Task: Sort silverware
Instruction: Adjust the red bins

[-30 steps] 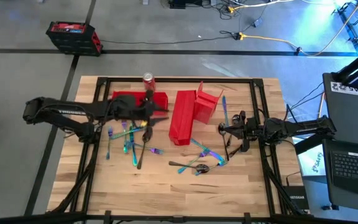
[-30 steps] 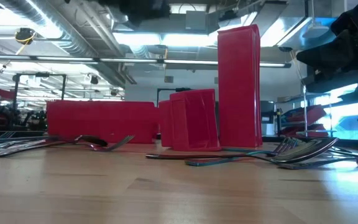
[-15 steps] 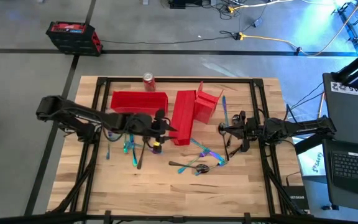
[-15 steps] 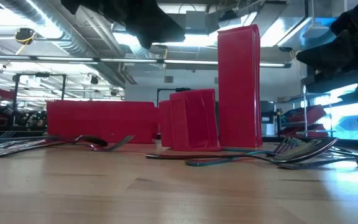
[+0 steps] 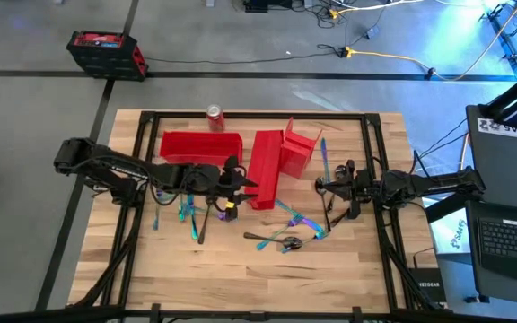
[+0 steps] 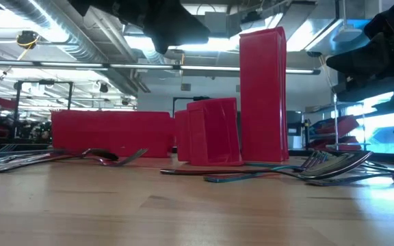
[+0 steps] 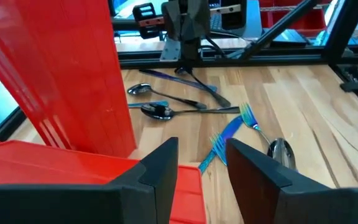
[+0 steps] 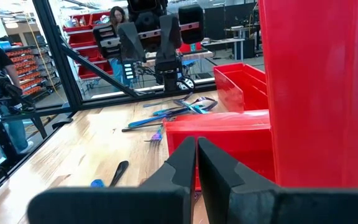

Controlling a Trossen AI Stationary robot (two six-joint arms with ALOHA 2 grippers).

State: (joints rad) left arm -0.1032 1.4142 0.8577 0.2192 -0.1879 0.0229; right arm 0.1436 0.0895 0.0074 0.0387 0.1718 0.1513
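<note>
The left claw (image 5: pixel 232 190) is held partly open and empty above the table (image 5: pixel 348 269) beside the long red bin (image 5: pixel 262 168), silverware (image 7: pixel 229 132) scattered just ahead and below; a descent onto one piece is judged next, while the right claw (image 5: pixel 323 187) is parked shut.

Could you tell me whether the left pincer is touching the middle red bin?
Cannot tell: in the high view the left pincer overlaps the middle red bin, hiding any contact or gap.
</note>
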